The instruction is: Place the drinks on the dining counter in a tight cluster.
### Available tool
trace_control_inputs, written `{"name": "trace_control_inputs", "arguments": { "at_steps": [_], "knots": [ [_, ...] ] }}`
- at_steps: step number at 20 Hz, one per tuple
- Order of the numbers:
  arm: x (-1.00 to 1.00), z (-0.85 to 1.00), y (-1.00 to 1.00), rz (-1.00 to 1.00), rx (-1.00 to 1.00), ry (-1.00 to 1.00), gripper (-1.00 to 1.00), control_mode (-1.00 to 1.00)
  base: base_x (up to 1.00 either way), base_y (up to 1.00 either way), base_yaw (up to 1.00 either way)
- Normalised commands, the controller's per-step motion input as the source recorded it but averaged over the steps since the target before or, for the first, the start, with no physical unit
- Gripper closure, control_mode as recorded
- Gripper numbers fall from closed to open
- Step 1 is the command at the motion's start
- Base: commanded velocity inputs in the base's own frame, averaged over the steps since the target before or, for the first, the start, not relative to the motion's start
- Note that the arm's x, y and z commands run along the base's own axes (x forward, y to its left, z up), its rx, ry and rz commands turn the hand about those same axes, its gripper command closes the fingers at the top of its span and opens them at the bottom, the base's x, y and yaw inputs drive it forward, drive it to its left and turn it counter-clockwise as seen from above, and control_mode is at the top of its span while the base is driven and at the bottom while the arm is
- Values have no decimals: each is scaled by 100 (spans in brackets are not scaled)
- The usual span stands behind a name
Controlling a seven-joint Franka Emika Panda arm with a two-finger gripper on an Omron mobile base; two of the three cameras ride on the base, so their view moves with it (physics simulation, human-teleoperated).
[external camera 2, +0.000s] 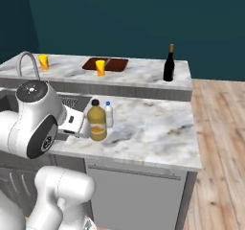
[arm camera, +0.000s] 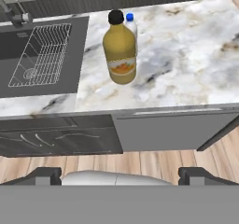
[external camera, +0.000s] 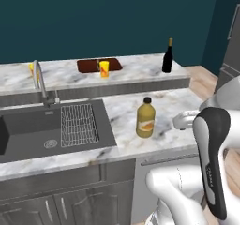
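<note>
The tall dark wine bottle (external camera: 167, 57) (external camera 2: 168, 66) stands at the right end of the raised dining counter (external camera: 136, 71) (external camera 2: 139, 75). On the lower marble worktop (external camera 2: 153, 123) the squat amber bottle (external camera: 146, 120) (external camera 2: 97, 122) (arm camera: 120, 50) stands upright. The small blue-capped water bottle (external camera 2: 109, 114) (arm camera: 131, 24) stands right behind it. In the hand view my gripper (arm camera: 120, 176) is open wide and holds nothing. It hangs out over the floor in front of the worktop's edge, well short of the amber bottle.
A dark sink (external camera: 28, 130) with a wire rack (external camera: 78, 123) and a faucet (external camera: 42, 83) lies left of the bottles. Two yellow cups (external camera: 104, 69) (external camera: 32, 68) and a brown board (external camera: 89, 65) sit on the dining counter. Wooden floor (external camera 2: 220, 152) extends to the right.
</note>
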Motion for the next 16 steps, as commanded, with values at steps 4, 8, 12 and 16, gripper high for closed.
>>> {"name": "trace_control_inputs", "arguments": {
  "at_steps": [4, 8, 12, 16],
  "knots": [
    [0, 0, 0, 0, 0, 0, -100, 100, 60, -1, 24],
    [0, 0, 0, 0, 0, 0, -100, 100, 72, -7, 28],
    [0, 0, 0, 0, 0, 0, -100, 100, 78, -4, 10],
    [0, 0, 0, 0, 0, 0, -100, 100, 49, -7, 7]
  ]
}}
